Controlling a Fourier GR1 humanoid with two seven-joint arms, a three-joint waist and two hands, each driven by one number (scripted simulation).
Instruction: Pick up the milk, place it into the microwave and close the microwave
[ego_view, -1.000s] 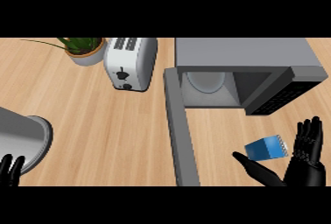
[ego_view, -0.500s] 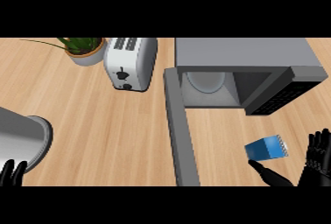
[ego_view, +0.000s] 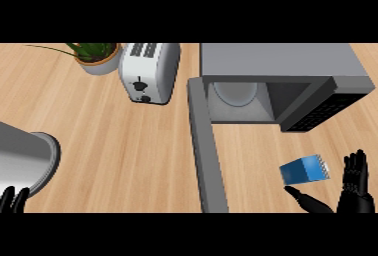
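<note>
Mia: What is on the far left?
Tom: The left robot hand peeks up at the bottom edge with its fingers straight. A big grey pot right by it runs off the left edge.
Mia: And then?
Tom: Lots of bare wooden surface. Up at the top edge a green plant and a white toaster stand side by side.
Mia: What is in the middle?
Tom: The microwave door. It hangs wide open and reaches down to the bottom edge like a wall. The microwave sits at the top right. There is room inside it, with a round plate in there.
Mia: Where is the milk?
Tom: The milk is a small blue box, tilted, with a pale side. It is low on the right, past the door and below the microwave's opening.
Mia: Is a hand holding it?
Tom: The right robot hand is spread wide. Its fingers point up just right of the milk and its thumb pokes out under it. I cannot tell if they touch.
</note>
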